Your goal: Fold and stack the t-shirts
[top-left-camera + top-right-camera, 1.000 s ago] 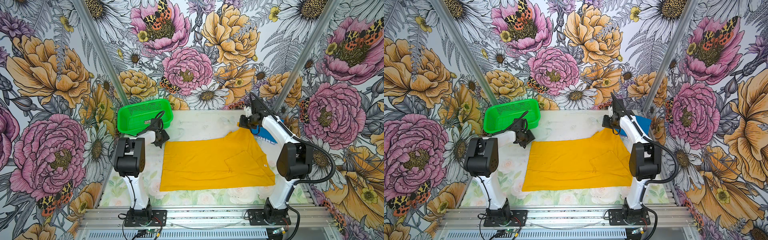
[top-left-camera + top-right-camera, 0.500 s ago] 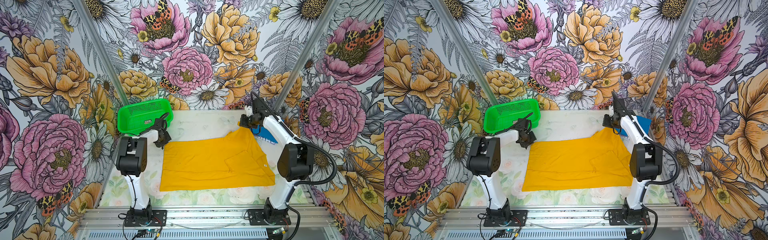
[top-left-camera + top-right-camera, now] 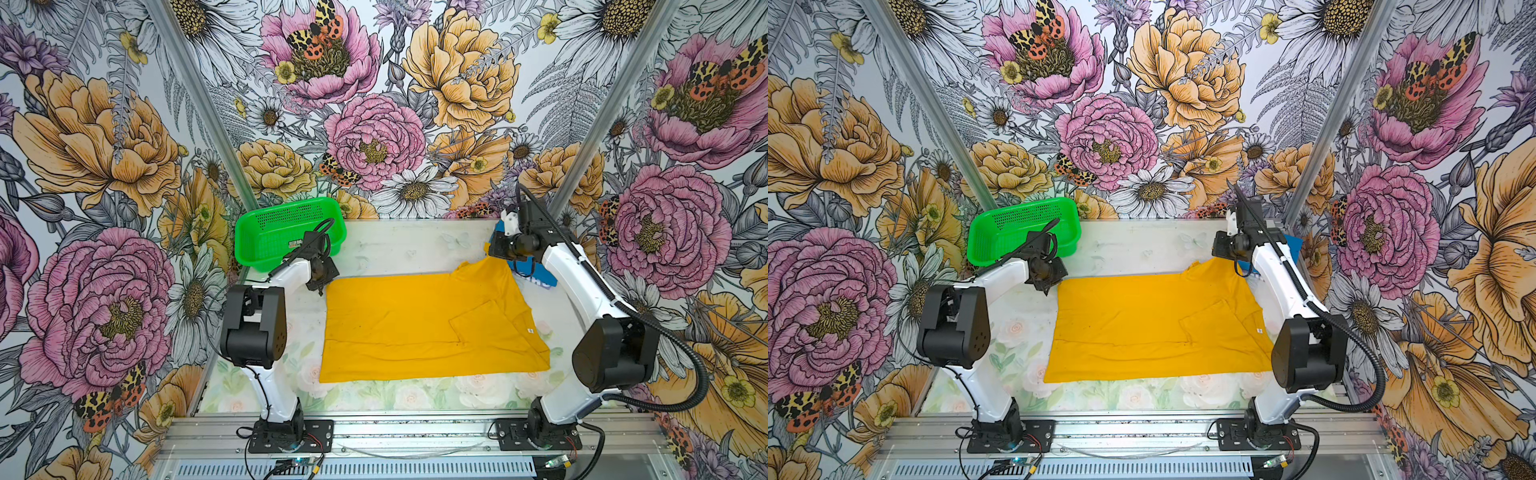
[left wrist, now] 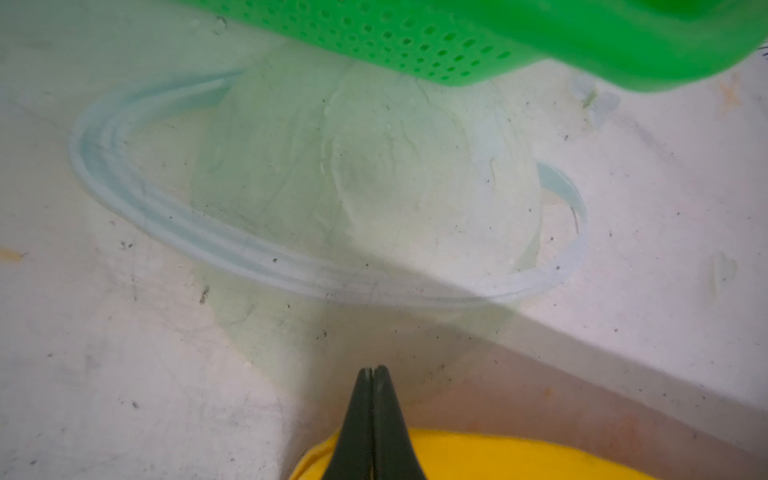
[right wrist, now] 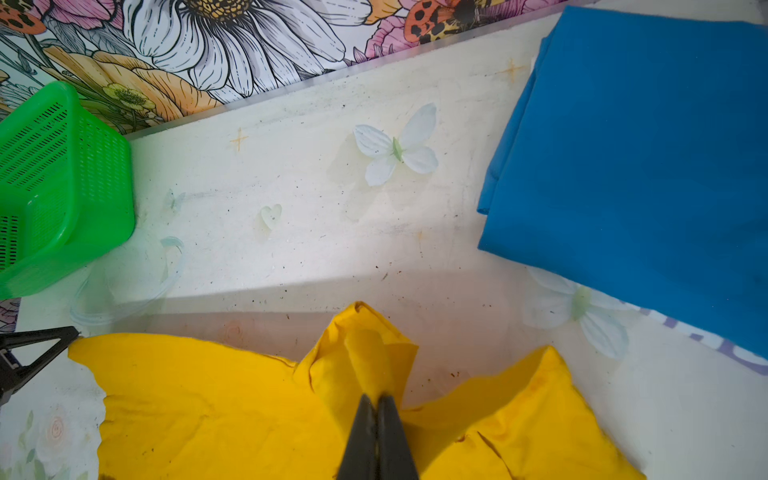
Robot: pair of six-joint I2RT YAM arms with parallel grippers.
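Both far corners of yellow shirt (image 3: 415, 328) covered: right gripper (image 5: 376, 398) pinches far-right, left gripper (image 4: 372, 370) closed at far-left, hold unclear; long axis left-right.

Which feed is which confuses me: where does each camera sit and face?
Top view: high in front, looking down at table; left arm, right arm show.
Top view: beside it, same aim at table.
Left wrist: on left arm, faces basket; shut left end effector shows.
Right wrist: on right arm, faces blue shirt; right end effector pinches yellow shirt.
Shared: both wrist views show basket, yellow shirt.
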